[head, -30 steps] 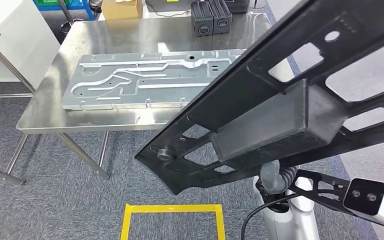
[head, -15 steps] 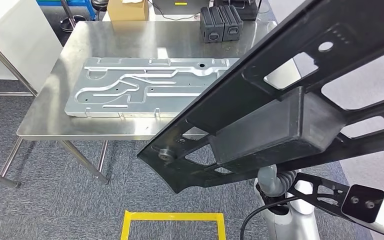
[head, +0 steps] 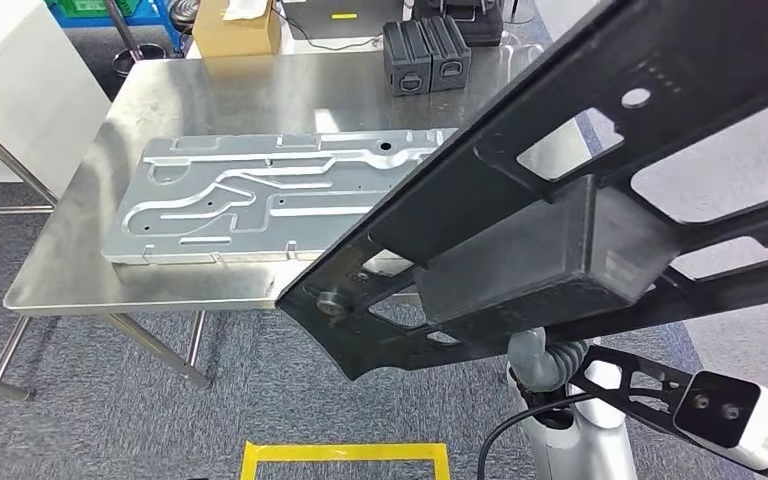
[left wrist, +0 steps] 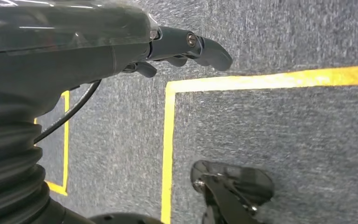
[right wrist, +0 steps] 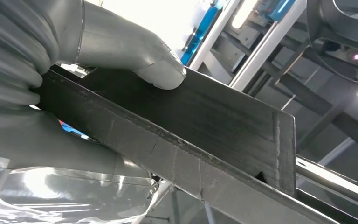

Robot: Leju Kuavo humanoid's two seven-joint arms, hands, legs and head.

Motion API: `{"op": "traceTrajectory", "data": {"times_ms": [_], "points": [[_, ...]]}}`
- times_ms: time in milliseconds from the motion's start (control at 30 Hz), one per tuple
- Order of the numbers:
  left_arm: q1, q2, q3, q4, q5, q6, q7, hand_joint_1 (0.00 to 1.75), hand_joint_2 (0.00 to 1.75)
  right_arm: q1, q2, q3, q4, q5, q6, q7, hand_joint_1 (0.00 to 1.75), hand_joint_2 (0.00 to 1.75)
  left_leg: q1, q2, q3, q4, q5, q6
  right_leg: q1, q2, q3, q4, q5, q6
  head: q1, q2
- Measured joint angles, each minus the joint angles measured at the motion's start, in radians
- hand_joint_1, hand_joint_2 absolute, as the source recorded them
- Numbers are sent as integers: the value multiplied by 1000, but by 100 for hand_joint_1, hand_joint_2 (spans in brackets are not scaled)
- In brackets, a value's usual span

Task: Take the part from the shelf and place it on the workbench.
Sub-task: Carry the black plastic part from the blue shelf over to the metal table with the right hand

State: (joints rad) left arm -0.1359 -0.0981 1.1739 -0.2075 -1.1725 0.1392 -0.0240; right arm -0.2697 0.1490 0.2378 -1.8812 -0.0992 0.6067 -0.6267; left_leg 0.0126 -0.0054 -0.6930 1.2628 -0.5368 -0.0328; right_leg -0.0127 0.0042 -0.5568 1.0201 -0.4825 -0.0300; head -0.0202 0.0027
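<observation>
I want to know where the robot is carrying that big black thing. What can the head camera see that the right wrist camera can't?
Head view alone: the steel workbench ahead, a silver plate lying on it, two black boxes at its back, and yellow floor tape.

Right wrist view alone: the right robot hand gripping the part, thumb pressed on its flat face.

Both: the black part, held up in the air, not yet on the workbench.

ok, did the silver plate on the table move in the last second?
No. The silver plate sits the same against the table's edges and the black boxes. The whole view shifted together, so the camera moved.
</observation>
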Motion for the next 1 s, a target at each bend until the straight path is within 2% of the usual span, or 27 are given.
{"op": "traceTrajectory", "data": {"times_ms": [33,67,100,133,200,267,300,333,400,433,467,500,567,600,633,700,767,800,833,900,933,967,1000], "points": [[0,0,1,0,0,2,0,0,175,0,0,0,0,0,0,-2,175,175,0,0,17,-69,56,3,0,1,12,0,-10,3,0,0],[1,1,2,0,0,3,0,0,175,-1,1,0,0,1,1,-3,175,175,-1,1,37,-133,98,6,1,1,23,0,-19,7,1,0],[1,1,4,0,0,5,1,0,175,-1,1,0,0,2,2,-4,175,175,-4,1,57,-188,122,11,2,2,28,1,-26,11,0,0],[1,1,4,0,0,6,1,0,175,-2,2,0,0,2,3,-5,175,175,-6,1,66,-218,127,17,4,2,29,0,-30,16,1,0],[1,1,5,0,0,8,2,0,175,-2,2,0,-1,3,5,-5,175,175,-9,1,72,-233,114,28,6,3,28,-3,-34,26,1,0],[2,0,6,0,-1,8,2,0,175,-4,2,0,-4,4,8,-6,175,175,-4,0,81,-241,110,39,5,1,29,6,-45,35,2,0],[2,0,6,0,-1,9,2,0,175,-5,3,0,-5,4,10,-7,175,175,-2,0,88,-247,108,45,4,1,17,35,-60,40,2,0],[2,0,6,0,-1,9,2,0,175,-5,3,-1,-7,5,13,-8,175,175,-1,0,96,-251,105,51,2,1,-10,87,-83,44,2,0],[1,0,6,0,-1,10,2,0,175,-3,3,-2,-8,7,16,-10,175,175,-3,0,104,-252,96,59,1,1,-97,227,-128,50,2,0],[1,0,6,0,-1,11,2,0,175,-1,3,-3,-8,9,16,-10,175,175,-4,0,109,-251,91,60,0,1,-136,278,-133,51,3,0],[1,0,7,0,-1,11,2,0,175,0,3,-4,-8,10,17,-11,175,175,-5,-1,116,-251,85,61,0,0,-157,293,-117,52,2,0],[2,0,7,0,-1,10,2,0,175,1,3,-5,-8,11,17,-12,175,175,-5,-2,125,-250,79,60,0,0,-159,269,-80,50,3,0],[4,-2,8,0,0,10,0,0,175,1,3,-8,-8,18,16,-17,175,175,-6,-3,144,-248,62,56,1,1,-119,144,14,42,3,0],[3,-3,10,0,1,10,-2,0,175,0,3,-10,-8,23,14,-21,175,175,-7,-4,150,-246,55,52,3,1,-96,84,44,37,2,0],[3,-5,11,0,2,10,-4,0,175,0,2,-12,-8,29,10,-23,175,175,-9,-4,152,-245,50,47,5,1,-82,44,58,33,2,0],[2,-6,13,0,5,10,-9,0,175,-2,2,-20,-8,47,-7,-22,175,175,-10,-4,154,-245,44,36,9,3,-75,22,53,27,0,0],[3,-6,16,0,8,9,-15,0,175,-5,2,-29,-8,78,-35,-11,175,175,-11,-3,157,-244,36,26,5,5,-69,13,50,20,-1,0],[3,-5,18,0,9,9,-18,0,175,-9,2,-35,-7,99,-53,-2,175,175,-11,-2,151,-223,22,20,2,3,-63,7,49,16,-3,0],[3,-5,20,0,10,8,-20,0,175,-16,2,-40,-6,123,-71,10,175,175,-10,-2,131,-180,-1,14,-1,2,-58,3,48,12,-4,0],[5,-6,22,0,12,7,-22,0,175,-36,0,-49,0,175,-111,40,175,175,-5,-1,59,-43,-58,5,-2,-1,-54,2,44,5,-7,0],[7,-7,23,0,13,6,-23,0,175,-48,-2,-53,5,201,-132,55,175,175,-2,-1,23,16,-73,1,-1,-1,-53,3,42,4,-7,0],[9,-7,24,0,14,4,-23,0,175,-61,-4,-55,10,223,-152,69,175,175,-1,-1,3,41,-68,-1,-1,0,-52,4,40,4,-7,0],[11,-8,25,0,15,3,-23,0,175,-75,-8,-57,15,242,-169,82,175,175,0,0,2,25,-41,-2,-1,1,-49,5,38,5,-7,0]]}}
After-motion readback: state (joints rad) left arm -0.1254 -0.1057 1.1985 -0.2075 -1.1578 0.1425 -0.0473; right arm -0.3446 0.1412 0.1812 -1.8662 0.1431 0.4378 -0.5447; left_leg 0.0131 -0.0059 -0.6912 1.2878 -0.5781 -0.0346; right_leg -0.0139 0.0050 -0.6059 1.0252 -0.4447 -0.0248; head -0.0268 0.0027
